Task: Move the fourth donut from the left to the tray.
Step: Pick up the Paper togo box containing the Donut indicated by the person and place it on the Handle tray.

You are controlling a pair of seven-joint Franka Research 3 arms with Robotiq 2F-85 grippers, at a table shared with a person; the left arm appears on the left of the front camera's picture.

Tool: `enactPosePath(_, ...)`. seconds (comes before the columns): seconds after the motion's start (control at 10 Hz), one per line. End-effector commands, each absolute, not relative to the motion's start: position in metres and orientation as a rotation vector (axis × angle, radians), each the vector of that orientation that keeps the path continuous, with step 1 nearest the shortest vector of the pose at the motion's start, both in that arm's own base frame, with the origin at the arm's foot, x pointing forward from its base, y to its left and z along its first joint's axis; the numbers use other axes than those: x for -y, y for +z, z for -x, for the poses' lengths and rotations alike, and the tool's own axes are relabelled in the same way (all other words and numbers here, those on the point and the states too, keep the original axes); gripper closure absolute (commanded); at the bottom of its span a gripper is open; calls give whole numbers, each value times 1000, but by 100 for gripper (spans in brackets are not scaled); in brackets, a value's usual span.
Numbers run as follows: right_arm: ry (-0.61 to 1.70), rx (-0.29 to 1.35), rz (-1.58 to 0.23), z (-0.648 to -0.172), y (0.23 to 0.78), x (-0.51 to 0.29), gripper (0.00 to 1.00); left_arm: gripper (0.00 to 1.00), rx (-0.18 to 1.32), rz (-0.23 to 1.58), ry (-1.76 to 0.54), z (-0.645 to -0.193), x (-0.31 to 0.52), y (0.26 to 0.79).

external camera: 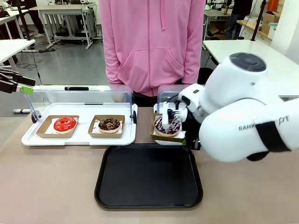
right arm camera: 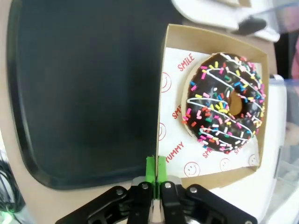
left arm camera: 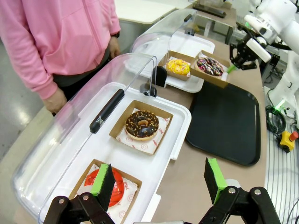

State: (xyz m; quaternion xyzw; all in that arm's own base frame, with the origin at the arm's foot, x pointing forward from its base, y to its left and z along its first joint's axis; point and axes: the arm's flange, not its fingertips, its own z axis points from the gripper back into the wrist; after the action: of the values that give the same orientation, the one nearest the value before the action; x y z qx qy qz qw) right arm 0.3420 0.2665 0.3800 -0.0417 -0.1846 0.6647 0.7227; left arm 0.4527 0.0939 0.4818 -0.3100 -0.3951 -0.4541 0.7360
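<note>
Beige surface (external camera: 56,186) in a workshop room, grey floor and white desks behind; person in pink hoodie (external camera: 152,42) at far side. Black tray (external camera: 148,176) near the middle, bare. White tray with raised clear lid (external camera: 79,128) holding a red donut (external camera: 64,124) and a crumb-topped chocolate donut (external camera: 109,124), each in a cardboard holder. Yellow donut (left arm camera: 178,66) on a second white tray. Fourth donut (right arm camera: 225,101) in its holder, overhanging the black tray's far edge. Right gripper (right arm camera: 156,175): jaws clenched on the holder's rim. Left gripper (left arm camera: 159,181): jaws released, above the red donut.
</note>
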Motion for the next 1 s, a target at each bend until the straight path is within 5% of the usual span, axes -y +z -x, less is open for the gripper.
enactPosePath(0.0,1461,433,90,-286,348,-259,98,0,871,689,-996,-452,-93,483)
enactPosePath(0.9,1531,367,70,-230,300,-293,98,0,871,689,-996,-452,-93,483)
